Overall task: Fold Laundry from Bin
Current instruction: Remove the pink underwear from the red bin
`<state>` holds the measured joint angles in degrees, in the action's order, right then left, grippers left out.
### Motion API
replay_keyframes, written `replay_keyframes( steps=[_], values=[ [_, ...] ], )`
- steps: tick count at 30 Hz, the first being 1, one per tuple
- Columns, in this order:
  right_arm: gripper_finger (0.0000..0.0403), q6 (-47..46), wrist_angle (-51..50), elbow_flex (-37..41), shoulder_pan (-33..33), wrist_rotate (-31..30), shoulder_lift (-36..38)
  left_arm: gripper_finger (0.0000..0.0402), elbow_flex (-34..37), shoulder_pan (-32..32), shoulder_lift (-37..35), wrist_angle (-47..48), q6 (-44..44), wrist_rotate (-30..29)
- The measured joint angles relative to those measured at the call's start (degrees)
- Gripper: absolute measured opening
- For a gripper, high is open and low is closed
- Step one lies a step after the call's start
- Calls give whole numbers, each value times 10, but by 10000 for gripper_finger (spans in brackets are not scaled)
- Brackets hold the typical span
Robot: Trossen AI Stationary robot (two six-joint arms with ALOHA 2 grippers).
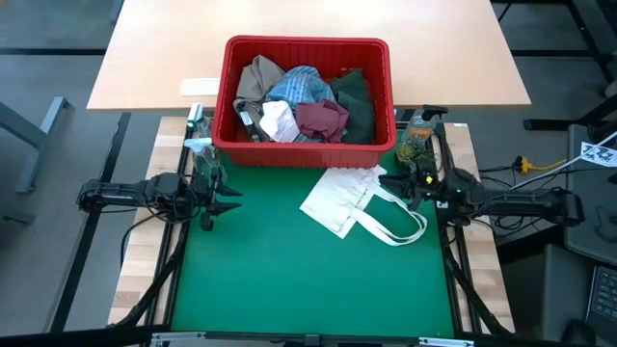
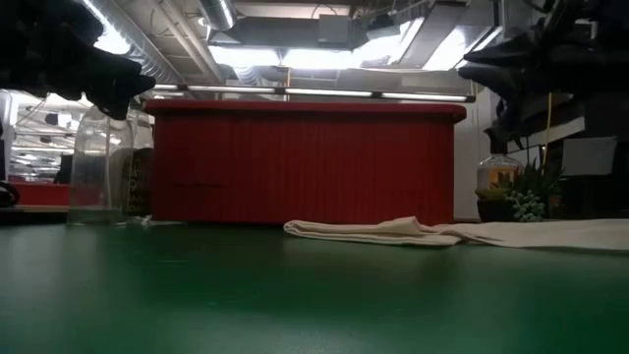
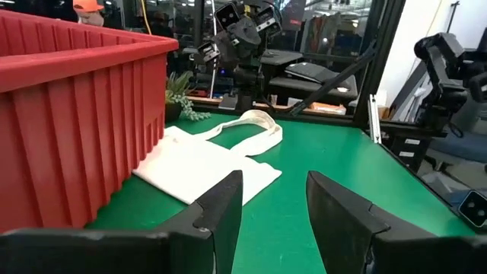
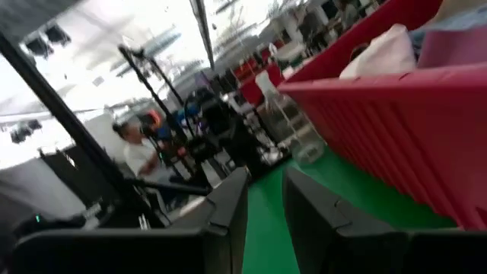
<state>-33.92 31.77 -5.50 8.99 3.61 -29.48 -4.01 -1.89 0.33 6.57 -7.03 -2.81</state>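
The red bin [image 1: 307, 42] stands at the far middle of the green mat, its wall also showing in the low view [image 2: 305, 162]. Laundry is piled in it: a tan garment [image 1: 258, 75], a blue-white striped shirt [image 1: 301, 87], a small maroon cloth [image 1: 321, 118], a small white cloth [image 1: 280, 123] and a dark green garment [image 1: 357, 101]. My left gripper [image 1: 227, 202] hovers at the mat's left edge, open [image 3: 274, 205], with nothing between its fingers. My right gripper [image 1: 390, 183] hovers at the mat's right edge near the bin's corner, open [image 4: 265, 205] and empty.
A flat white tote bag [image 1: 352, 202] with loop handles lies on the mat in front of the bin, right of centre. A clear bottle [image 1: 198, 130] stands left of the bin, a small plant [image 1: 416, 145] right of it. A person [image 4: 141, 156] shows in the room beyond.
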Motion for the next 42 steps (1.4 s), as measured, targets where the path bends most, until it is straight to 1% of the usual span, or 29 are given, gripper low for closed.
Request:
replay_keyframes(
  steps=[4,8,14,16,19,23,26,28,31,34,36,39,42],
  values=[
    [86,45,11,-12,0,31,-40,141,0,0,0,0,0,0],
    [86,87,12,-25,0,54,-65,141,0,0,0,0,0,1],
    [92,121,12,-50,0,56,-96,141,0,0,0,2,0,1],
    [108,123,11,-65,0,58,-109,141,0,0,0,3,0,1],
    [145,132,10,-86,0,63,-131,141,0,0,0,3,0,1],
    [198,199,10,-135,0,58,-181,141,0,0,0,3,0,1],
    [225,262,-7,-205,1,27,-239,141,0,0,0,3,0,1],
    [234,317,-49,-273,12,-2,-286,141,0,0,0,3,0,1],
    [238,375,-190,-399,51,-26,-361,141,0,0,0,3,1,1],
    [239,393,-350,-525,100,-27,-443,141,0,0,0,3,1,1],
    [239,410,-435,-600,128,-27,-498,141,0,0,0,3,1,1],
    [239,448,-518,-689,167,-27,-573,141,0,0,0,3,1,1],
    [239,465,-552,-758,199,-27,-637,141,0,0,0,3,1,1]
  ],
)
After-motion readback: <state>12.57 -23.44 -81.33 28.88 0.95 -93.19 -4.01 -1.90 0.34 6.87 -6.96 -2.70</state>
